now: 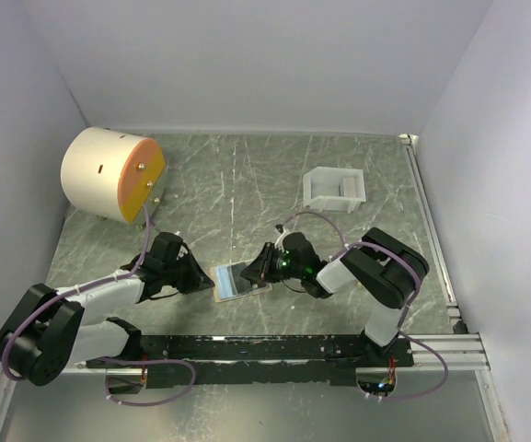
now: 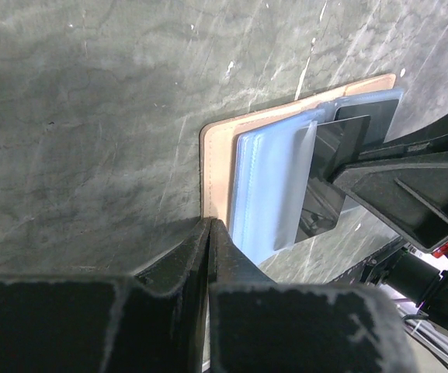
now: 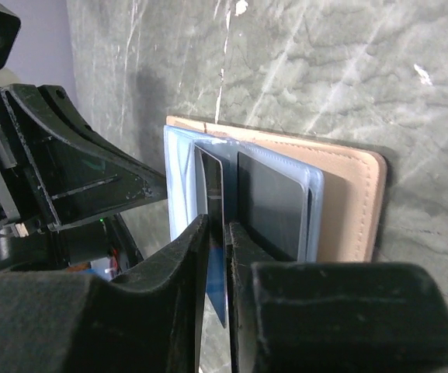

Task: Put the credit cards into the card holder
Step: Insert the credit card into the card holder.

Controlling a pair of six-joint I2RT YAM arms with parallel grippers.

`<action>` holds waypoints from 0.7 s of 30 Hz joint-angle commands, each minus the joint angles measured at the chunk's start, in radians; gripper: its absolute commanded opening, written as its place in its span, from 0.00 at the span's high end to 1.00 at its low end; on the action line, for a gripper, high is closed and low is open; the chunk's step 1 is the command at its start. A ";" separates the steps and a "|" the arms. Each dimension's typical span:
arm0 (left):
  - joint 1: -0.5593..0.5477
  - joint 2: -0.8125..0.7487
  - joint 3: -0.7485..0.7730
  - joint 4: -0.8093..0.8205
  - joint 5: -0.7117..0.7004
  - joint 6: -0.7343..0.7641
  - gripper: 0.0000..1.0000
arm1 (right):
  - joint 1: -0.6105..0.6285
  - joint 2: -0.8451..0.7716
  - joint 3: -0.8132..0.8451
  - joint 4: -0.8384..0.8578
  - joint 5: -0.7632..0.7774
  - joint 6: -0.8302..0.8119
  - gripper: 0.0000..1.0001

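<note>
The left gripper [image 2: 210,227], closed tight, touches the card holder [image 2: 217,151] at nine o'clock; the right gripper [image 3: 216,227], at three o'clock, is slightly open around one dark credit card [image 3: 210,183].

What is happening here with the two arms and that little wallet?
The two arms are loading cards into the open card holder, which lies flat between them. The left gripper is shut, its tips pressing on the holder's tan edge, apparently to keep it in place. The right gripper is slightly open around a dark credit card on edge, with the card's far end partly inside a pale blue pocket. A second card already sits in a neighbouring pocket.
</note>
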 commanded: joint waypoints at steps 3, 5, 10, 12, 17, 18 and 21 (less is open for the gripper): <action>-0.001 0.024 -0.027 -0.057 -0.009 0.015 0.88 | 0.014 -0.042 0.059 -0.233 0.066 -0.094 0.81; -0.001 0.026 -0.026 -0.058 -0.009 0.015 0.88 | 0.021 -0.056 0.086 -0.301 0.092 -0.117 0.80; -0.001 0.031 -0.033 -0.059 -0.017 0.018 0.89 | 0.024 -0.120 0.098 -0.407 0.143 -0.164 0.95; 0.000 0.037 -0.037 -0.054 -0.019 0.017 0.89 | 0.023 -0.130 0.089 -0.412 0.152 -0.169 1.00; -0.001 0.050 -0.037 -0.050 -0.019 0.018 0.89 | 0.022 -0.124 0.051 -0.340 0.126 -0.136 1.00; -0.001 0.050 -0.036 -0.051 -0.019 0.017 0.89 | 0.023 -0.121 0.051 -0.338 0.123 -0.134 1.00; -0.001 0.042 -0.040 -0.053 -0.021 0.014 0.89 | 0.023 -0.118 0.048 -0.338 0.129 -0.126 1.00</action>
